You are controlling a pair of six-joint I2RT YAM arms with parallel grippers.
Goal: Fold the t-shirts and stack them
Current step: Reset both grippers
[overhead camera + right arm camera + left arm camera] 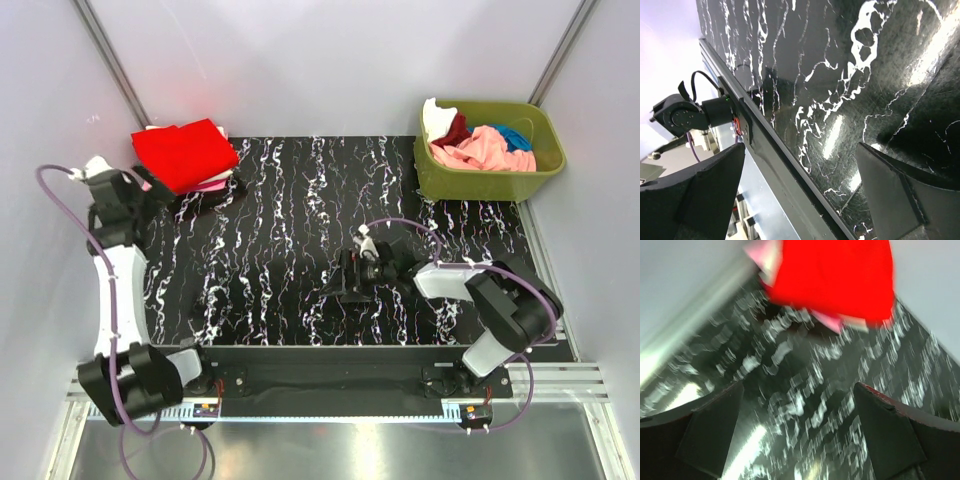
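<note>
Two robot arms on a black marbled table [300, 200], with a folded red t-shirt [185, 152] at its far left corner.
The red t-shirt tops a small stack, with pink cloth [827, 320] peeking out beneath. The left gripper [799, 390] is just near of the stack, fingers spread and holding nothing. The right gripper [800, 150] sits mid-table, also spread and holding nothing, with bare table all around. A green bin [480, 185] at the far right holds a pile of t-shirts [485, 150]. The right wrist view and the top view show the near metal rail [790, 195].
</note>
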